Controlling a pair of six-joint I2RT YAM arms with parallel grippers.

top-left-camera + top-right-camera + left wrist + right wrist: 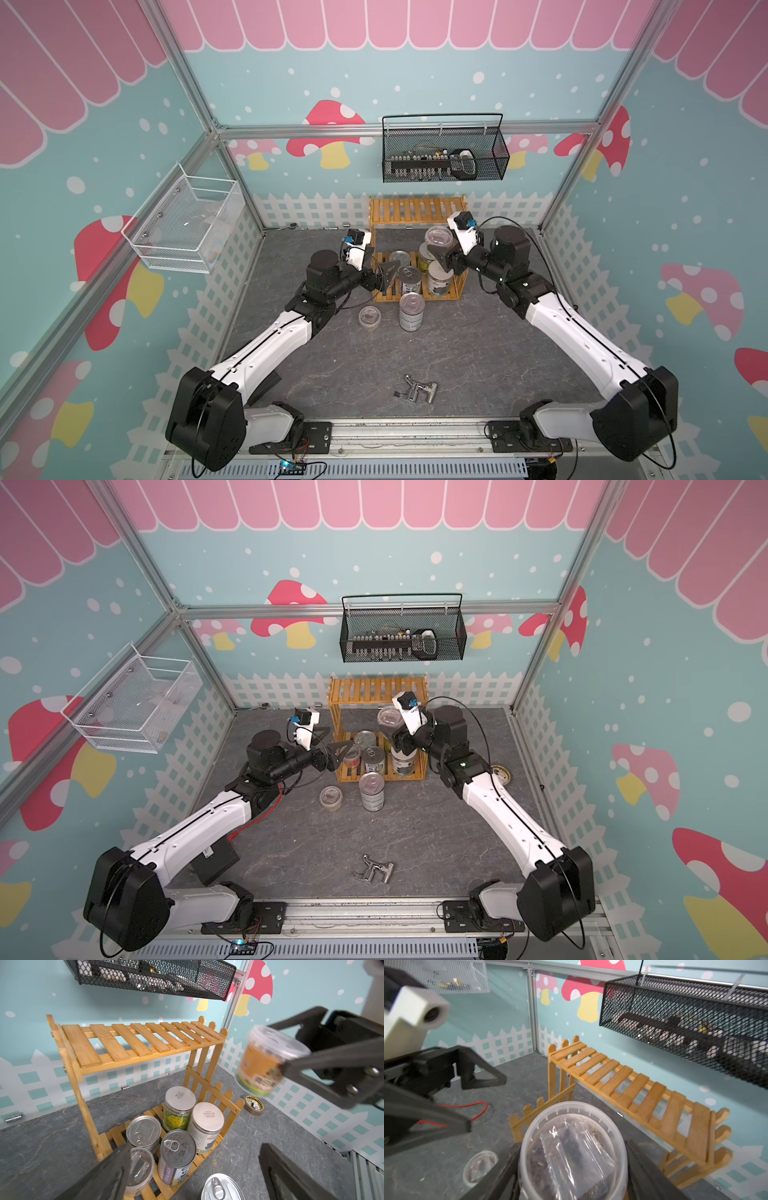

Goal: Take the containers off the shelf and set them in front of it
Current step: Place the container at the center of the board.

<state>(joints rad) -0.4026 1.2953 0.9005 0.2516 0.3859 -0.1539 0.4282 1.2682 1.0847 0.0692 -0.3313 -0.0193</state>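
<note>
Both arms stretch forward from their bases at the desk's near edge, elbows bowed outward and wrists converging on the shelf. The right gripper is closed around a clear lidded cup, its fingers against the cup's sides. It carries the cup in the air in front of the shelf's right half, touching no surface. The left gripper is spread wide at the lower tier's left front corner, just beside a second cup; whether a finger touches it I cannot tell. Behind that cup the lower tier carries two tin cans and two white-lidded jars, packed close between the slatted sides. Just in front of the shelf a third can and a third cup stand near each other on the desk. Between them and the arm bases lies a broad stretch of grey desk bearing a small metal part. A black mesh basket hangs on the back wall above the shelf.
</note>
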